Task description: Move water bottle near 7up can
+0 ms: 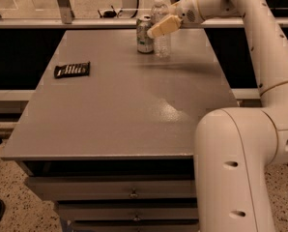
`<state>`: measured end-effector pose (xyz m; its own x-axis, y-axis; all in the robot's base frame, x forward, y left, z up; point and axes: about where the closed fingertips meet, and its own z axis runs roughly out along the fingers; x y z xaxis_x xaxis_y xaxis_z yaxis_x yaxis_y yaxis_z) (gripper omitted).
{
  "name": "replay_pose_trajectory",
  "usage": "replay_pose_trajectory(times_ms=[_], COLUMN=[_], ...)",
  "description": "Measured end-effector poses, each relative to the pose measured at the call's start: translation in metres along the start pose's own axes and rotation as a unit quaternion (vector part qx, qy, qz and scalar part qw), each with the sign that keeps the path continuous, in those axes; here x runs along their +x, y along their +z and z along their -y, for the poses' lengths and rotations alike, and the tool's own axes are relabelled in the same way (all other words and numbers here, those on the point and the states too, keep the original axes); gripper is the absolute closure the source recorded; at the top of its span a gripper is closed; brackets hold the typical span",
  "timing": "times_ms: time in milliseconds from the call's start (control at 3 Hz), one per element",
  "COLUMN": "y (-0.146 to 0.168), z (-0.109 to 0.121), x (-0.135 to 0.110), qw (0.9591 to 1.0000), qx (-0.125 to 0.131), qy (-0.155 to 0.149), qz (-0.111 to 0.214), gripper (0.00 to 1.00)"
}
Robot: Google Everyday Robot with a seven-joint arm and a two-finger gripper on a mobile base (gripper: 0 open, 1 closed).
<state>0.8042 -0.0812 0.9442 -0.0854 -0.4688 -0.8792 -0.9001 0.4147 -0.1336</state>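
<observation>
Grey tabletop [134, 110] over a stack of drawers [132, 194] is filling your view, with a glass-and-metal railing running behind it. Starting at the left, you are seeing a flat dark snack wrapper [72, 70] lying well apart from everything else. Toward the far edge, the 7up can [144, 34] is standing upright, and the water bottle [162, 45] is standing just beside it on the right, close enough that the two may be touching. You are probably dealing with a light, thin-walled bottle that will be flexing under a hard squeeze and tipping easily because it is tall and narrow; its ribbed body should be giving better purchase than the smooth label, so you are best gripping around the middle, below the shoulder, with moderate force. The gripper [159, 28] is lying across the bottle's upper half, right at the can's shoulder, and you cannot tell whether its jaws are clamped on the bottle or standing apart. To the right, the white arm [260, 42] is reaching in high from the robot's body, with the wrist angling down and leftward.
</observation>
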Motion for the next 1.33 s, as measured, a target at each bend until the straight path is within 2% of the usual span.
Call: replay_pose_trajectory(times_ms=[333, 667, 1333], y=[0.005, 0.003, -0.024], z=[-0.002, -0.002, 0.003], x=[0.009, 0.011, 0.011], qw=[0.9999, 0.9999, 1.0], qx=[-0.011, -0.012, 0.001], qy=[0.008, 0.01, 0.007], qz=[-0.005, -0.006, -0.002], gripper=[0.0, 0.0, 0.0])
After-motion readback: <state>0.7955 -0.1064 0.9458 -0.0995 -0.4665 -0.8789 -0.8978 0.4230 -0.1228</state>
